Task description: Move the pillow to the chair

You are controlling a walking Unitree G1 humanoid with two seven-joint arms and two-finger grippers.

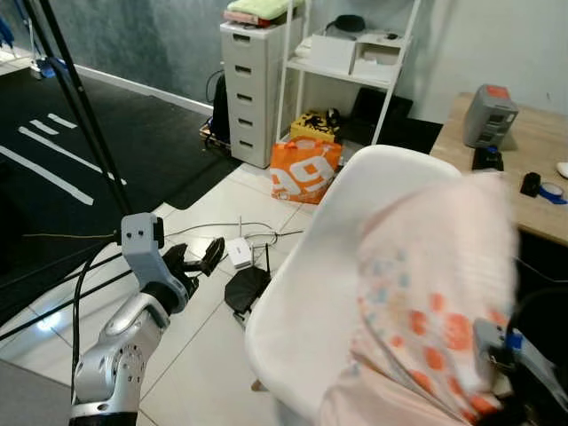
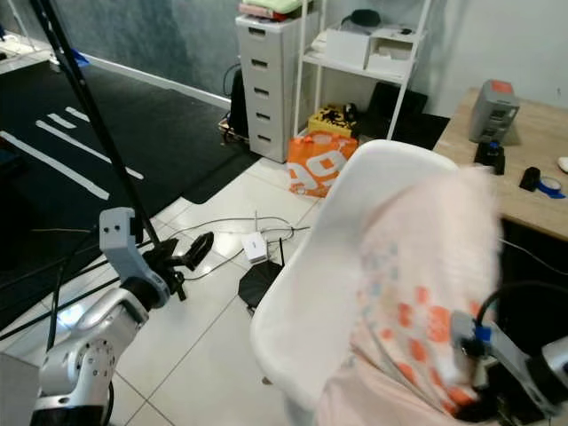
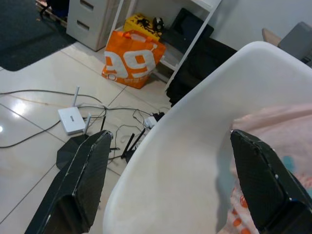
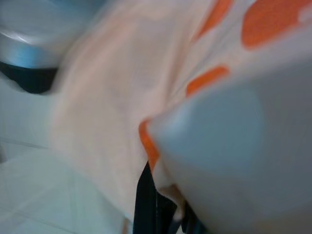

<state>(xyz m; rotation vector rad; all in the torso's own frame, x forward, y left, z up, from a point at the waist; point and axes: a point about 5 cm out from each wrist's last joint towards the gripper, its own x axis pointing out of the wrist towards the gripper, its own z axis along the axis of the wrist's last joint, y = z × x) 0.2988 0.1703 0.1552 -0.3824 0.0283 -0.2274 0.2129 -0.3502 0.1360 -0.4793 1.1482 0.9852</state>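
A pale pink pillow with orange and blue dots hangs blurred over the seat of a white shell chair, at the right of the eye views. My right gripper is at the pillow's lower right edge, shut on the fabric. The right wrist view has the cloth pressed close around a black finger. My left gripper is held out to the left of the chair above the floor, open and holding nothing. Its fingers stand wide apart, and the chair's rim lies ahead of them.
On the tiled floor left of the chair lie a white router, cables and a black device. Behind stand an orange bag, a white drawer unit and a white shelf. A wooden desk is at right, a black pole at left.
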